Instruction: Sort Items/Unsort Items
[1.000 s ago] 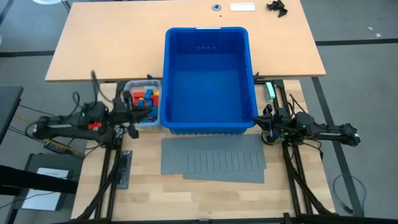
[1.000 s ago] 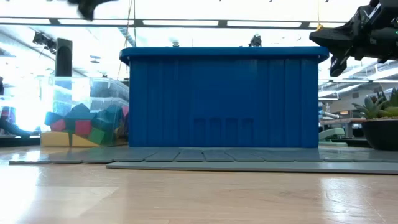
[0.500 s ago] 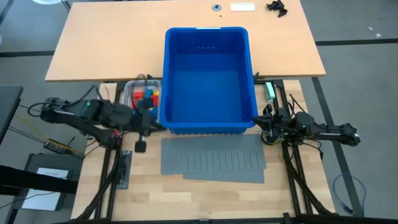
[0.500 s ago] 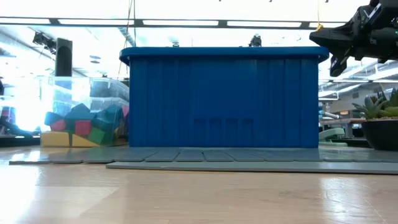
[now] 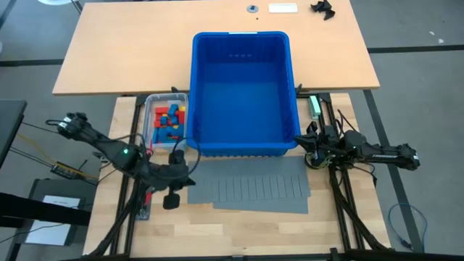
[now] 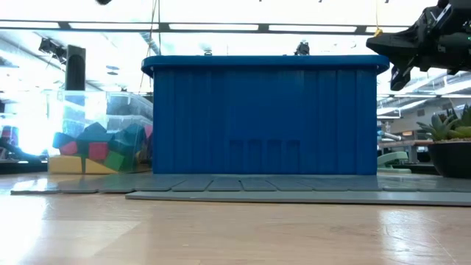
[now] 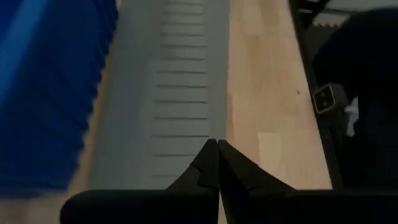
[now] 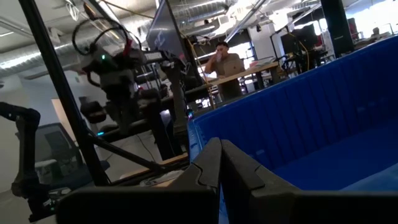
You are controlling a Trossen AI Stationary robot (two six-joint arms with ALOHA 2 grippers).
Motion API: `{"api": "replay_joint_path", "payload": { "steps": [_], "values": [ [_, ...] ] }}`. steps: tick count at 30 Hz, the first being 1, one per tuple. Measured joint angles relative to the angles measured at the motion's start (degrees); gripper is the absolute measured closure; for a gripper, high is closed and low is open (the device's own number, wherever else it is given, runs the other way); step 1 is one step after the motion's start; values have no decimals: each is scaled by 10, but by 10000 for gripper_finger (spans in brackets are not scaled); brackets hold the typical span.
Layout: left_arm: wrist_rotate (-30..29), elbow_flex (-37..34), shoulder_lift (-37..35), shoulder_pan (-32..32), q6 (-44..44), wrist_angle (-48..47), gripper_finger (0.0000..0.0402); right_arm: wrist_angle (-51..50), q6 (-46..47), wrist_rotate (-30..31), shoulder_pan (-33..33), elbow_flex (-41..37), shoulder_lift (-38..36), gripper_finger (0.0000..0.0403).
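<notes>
The toy blocks (image 5: 168, 120) sit in a small clear box (image 5: 150, 135) touching the big blue bin's (image 5: 243, 94) left wall. The left gripper (image 5: 190, 178) hangs over the left edge of the grey divider sheets (image 5: 250, 190) — fingers together, holding nothing. The right gripper (image 5: 304, 141) waits at the bin's front right corner — also closed, empty.

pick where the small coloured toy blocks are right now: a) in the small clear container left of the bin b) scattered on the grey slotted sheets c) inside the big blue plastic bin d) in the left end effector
a: the small red, yellow, green and blue toy blocks sit in the small clear container against the left wall of the large blue plastic bin, whose floor is bare.
</notes>
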Motion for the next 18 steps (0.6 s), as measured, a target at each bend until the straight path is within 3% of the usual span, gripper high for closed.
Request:
{"api": "replay_joint_path", "payload": {
  "steps": [8,18],
  "values": [
    [-5,-84,0,-15,-184,10,392,0,0,0,0,0,0,394],
    [-7,-178,0,-17,-349,10,393,9,-38,2,0,0,0,394]
  ]
}}
